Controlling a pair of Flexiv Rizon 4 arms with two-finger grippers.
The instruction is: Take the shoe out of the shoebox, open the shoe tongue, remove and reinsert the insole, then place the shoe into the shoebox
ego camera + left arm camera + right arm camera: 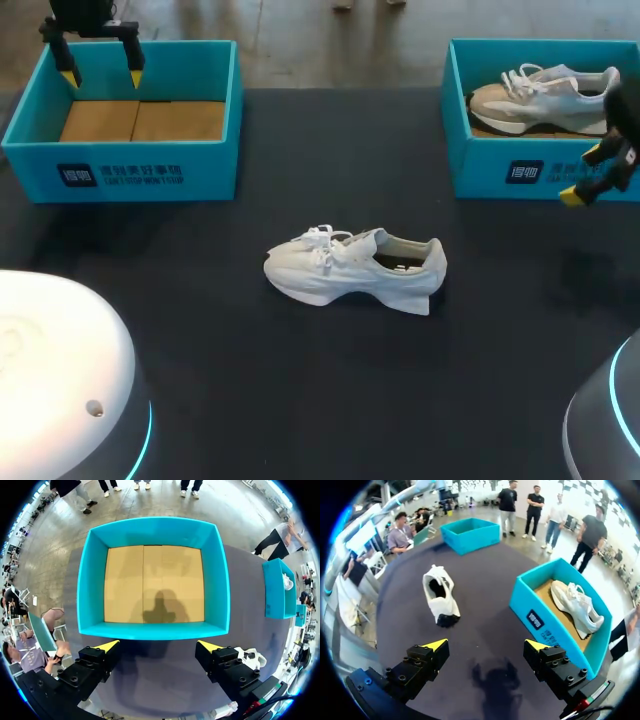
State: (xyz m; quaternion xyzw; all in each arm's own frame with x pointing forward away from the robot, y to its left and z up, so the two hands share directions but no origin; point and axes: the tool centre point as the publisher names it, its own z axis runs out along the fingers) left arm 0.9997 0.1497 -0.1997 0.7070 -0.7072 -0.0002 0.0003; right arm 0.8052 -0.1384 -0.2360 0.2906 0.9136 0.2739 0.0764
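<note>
- A white mesh sneaker (355, 268) lay mid-frame.
- The teal cardboard shoebox (210, 160), upper left, carried a dark printed logo (120, 176).
- Left gripper (101, 78) and right gripper (583, 173): jaws were spread.

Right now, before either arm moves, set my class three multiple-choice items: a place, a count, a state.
1. The white shoe lies: A in a box; B on the table; C in a gripper.
2. Teal shoeboxes: A three; B one; C two.
3. The left gripper is: A open, empty; B shut on a shoe; C shut on an insole.
Key: B, it rests between the boxes; C, left shoebox and right shoebox; A, fingers apart, nothing between.
</note>
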